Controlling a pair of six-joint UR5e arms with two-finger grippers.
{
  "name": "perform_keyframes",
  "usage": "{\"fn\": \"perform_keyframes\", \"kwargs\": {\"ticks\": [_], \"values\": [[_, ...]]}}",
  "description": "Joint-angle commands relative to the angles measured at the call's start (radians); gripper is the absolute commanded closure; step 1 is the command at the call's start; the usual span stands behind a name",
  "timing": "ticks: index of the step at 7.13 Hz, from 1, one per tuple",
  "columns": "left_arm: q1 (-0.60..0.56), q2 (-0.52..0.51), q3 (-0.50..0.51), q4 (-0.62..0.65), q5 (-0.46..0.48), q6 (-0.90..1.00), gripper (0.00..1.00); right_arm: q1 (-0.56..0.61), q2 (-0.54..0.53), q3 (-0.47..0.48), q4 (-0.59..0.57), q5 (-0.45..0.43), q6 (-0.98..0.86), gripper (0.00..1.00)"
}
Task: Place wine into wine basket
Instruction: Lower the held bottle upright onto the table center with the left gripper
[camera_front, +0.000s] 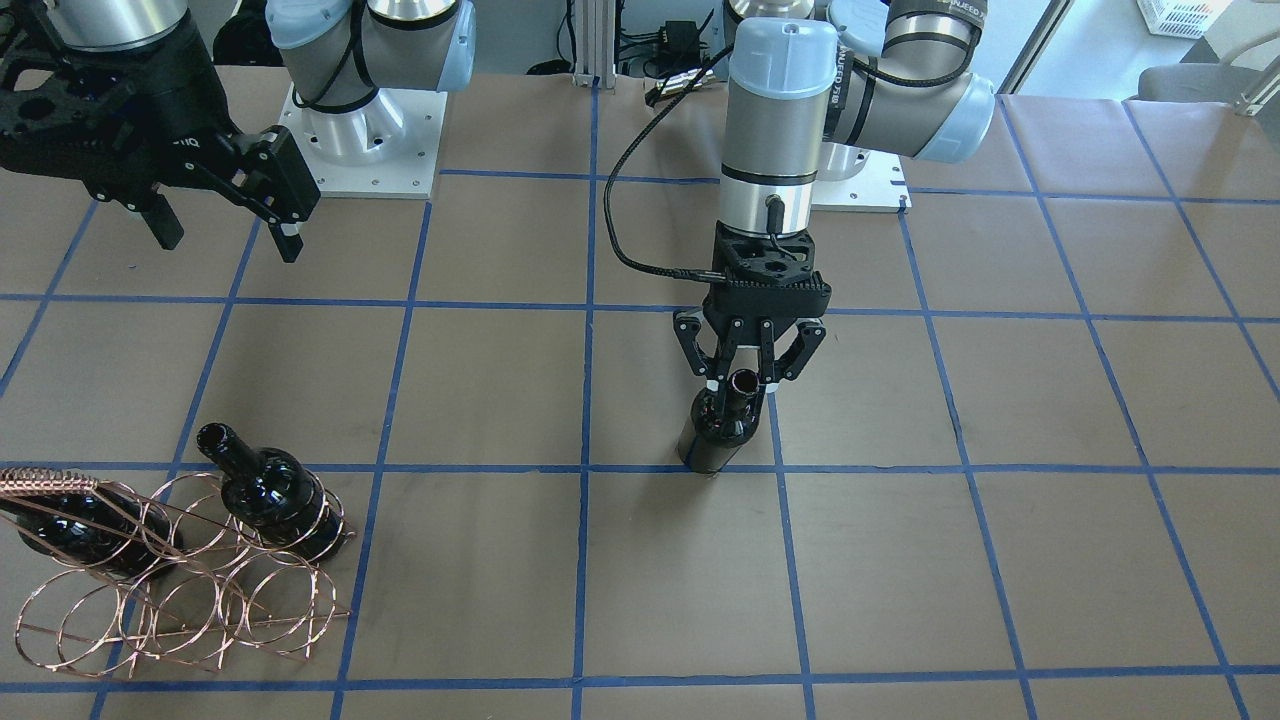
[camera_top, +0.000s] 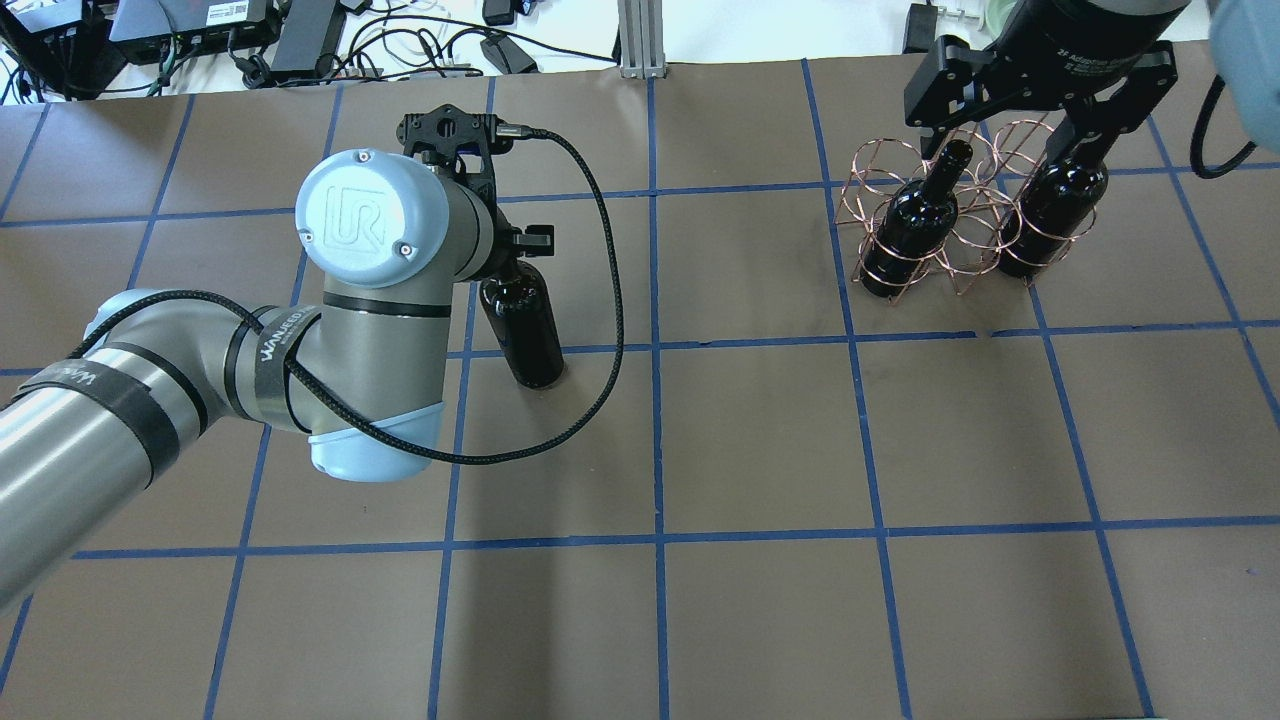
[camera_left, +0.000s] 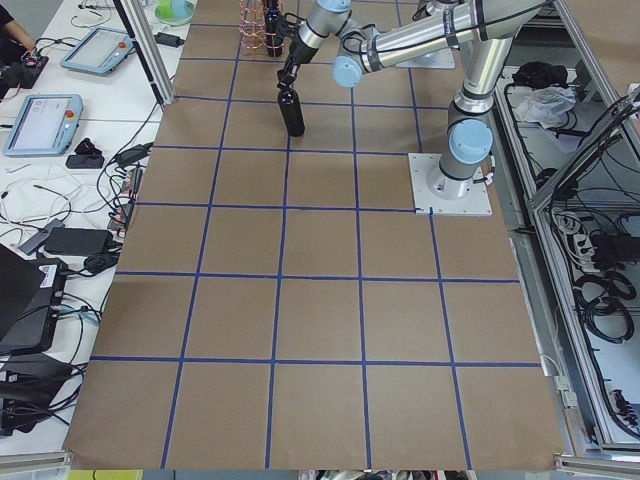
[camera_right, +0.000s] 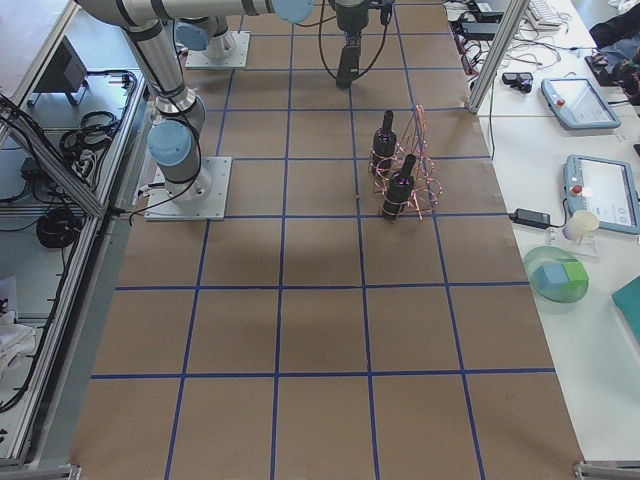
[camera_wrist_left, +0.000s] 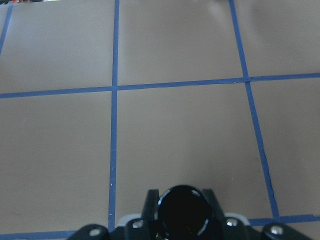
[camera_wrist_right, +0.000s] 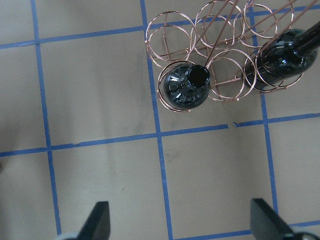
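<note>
A near-black wine bottle (camera_front: 712, 440) is tilted near the table's middle, its base on a blue tape line. My left gripper (camera_front: 742, 388) points down at a slant, shut on its neck; the open mouth (camera_wrist_left: 182, 212) shows between the fingers in the left wrist view. The copper wire wine basket (camera_front: 190, 600) stands on my right side with two like bottles (camera_top: 918, 225) (camera_top: 1052, 210) in its rings. My right gripper (camera_front: 225, 225) hangs open and empty above the basket; its fingertips (camera_wrist_right: 97, 222) are wide apart over bare table beside the basket (camera_wrist_right: 210, 50).
The brown table (camera_top: 760, 440) carries a grid of blue tape. Both arm base plates (camera_front: 360, 140) (camera_front: 870, 185) sit at the robot's edge. Several basket rings (camera_wrist_right: 167, 37) stand empty. Side benches hold tablets (camera_right: 600, 195) and cables.
</note>
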Motion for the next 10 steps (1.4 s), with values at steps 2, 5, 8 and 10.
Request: {"fn": "perform_keyframes", "kwargs": {"ticks": [2,5,8,10], "values": [[0.000,-0.001,0.001,0.000,0.000,-0.004,0.51,0.000,-0.001,0.002,0.005,0.001,0.001,0.00],[0.000,-0.004,0.001,0.000,0.000,-0.006,0.39,0.000,-0.001,0.002,0.006,0.001,0.010,0.00],[0.002,0.013,0.034,-0.116,0.000,-0.009,0.19,0.000,-0.002,0.002,-0.002,0.007,0.005,0.00],[0.017,0.022,0.201,-0.483,-0.012,-0.015,0.19,0.002,0.001,0.003,0.004,0.006,0.005,0.00]]}}
